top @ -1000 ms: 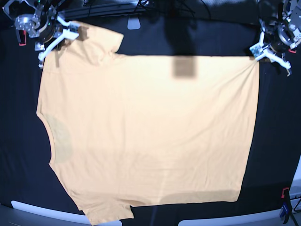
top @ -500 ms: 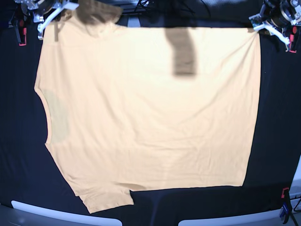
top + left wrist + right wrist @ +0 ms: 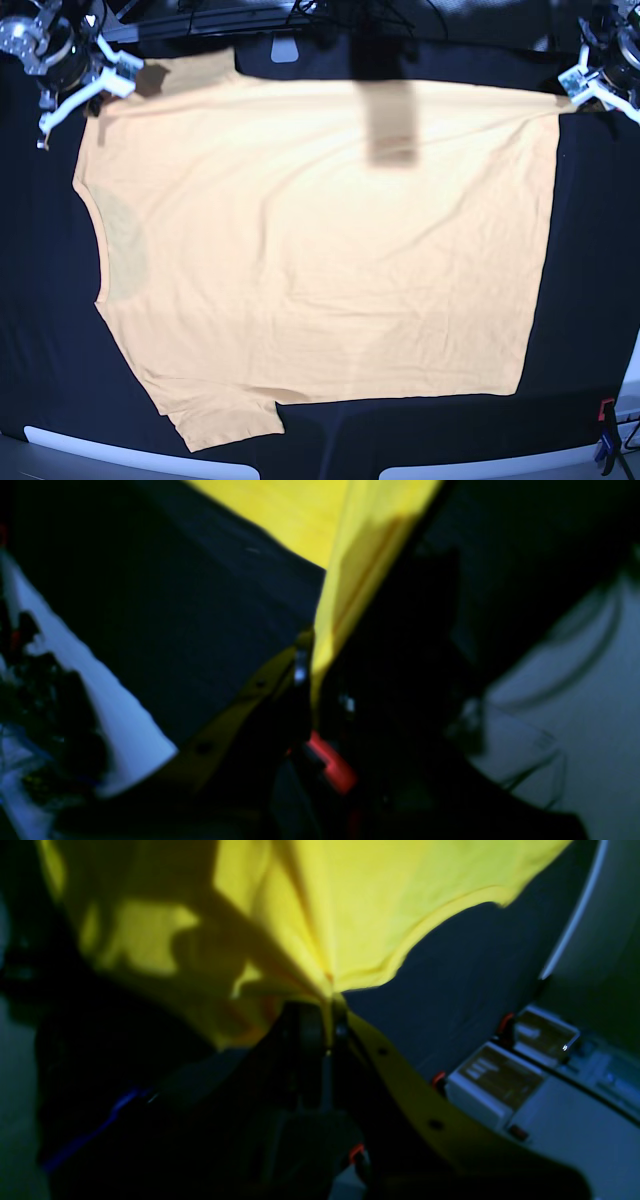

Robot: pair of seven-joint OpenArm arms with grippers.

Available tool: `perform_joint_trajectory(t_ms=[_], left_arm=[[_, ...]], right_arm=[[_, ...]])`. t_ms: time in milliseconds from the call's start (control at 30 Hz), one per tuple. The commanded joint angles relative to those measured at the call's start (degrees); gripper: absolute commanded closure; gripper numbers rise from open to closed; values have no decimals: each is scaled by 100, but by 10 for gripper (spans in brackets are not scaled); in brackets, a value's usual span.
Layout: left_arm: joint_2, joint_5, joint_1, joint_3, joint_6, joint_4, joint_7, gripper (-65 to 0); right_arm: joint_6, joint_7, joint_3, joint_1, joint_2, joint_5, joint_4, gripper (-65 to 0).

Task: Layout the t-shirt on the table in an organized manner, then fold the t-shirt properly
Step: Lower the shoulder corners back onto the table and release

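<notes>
Since half a second ago the two held corners have come up and spread a little, so the far edge of the t-shirt (image 3: 320, 250) is now pulled straighter between the grippers. The left gripper (image 3: 578, 82) is closed on the hem corner, and the right gripper (image 3: 112, 78) is closed on the shoulder beside the sleeve. From these two grips the pale peach cloth reaches away over the table (image 3: 590, 300), mostly flat with soft wrinkles. I judge the laying out nearly done; no fold is made yet.
</notes>
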Motion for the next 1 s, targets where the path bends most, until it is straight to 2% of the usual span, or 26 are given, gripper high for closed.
perform_joint_trajectory(t_ms=[0, 167, 400, 667, 733, 867, 967], left_arm=[[55, -22, -72, -122, 70, 61, -74, 0], [654, -15, -627, -179, 72, 61, -63, 0], [1191, -17, -1322, -179, 74, 48, 155, 0], [1482, -118, -1838, -179, 72, -254, 101, 0], [1504, -260, -1961, -177, 70, -479, -17, 0], [1504, -275, -2135, -177, 70, -706, -173, 0], [1504, -280, -2267, -177, 72, -734, -199, 0]], right_arm=[[-44, 0, 57, 138, 48, 46, 74, 0], [256, 223, 57, 876, -188, 455, -39, 0], [293, 306, 57, 1565, -219, 861, -564, 0], [299, 507, 50, 1991, -219, 892, -1113, 0], [308, 557, 50, 2111, -221, 1158, -1246, 0], [643, 619, 4, 2389, -299, 1290, -1416, 0], [682, 643, -131, 2625, -393, 1362, -1517, 0]])
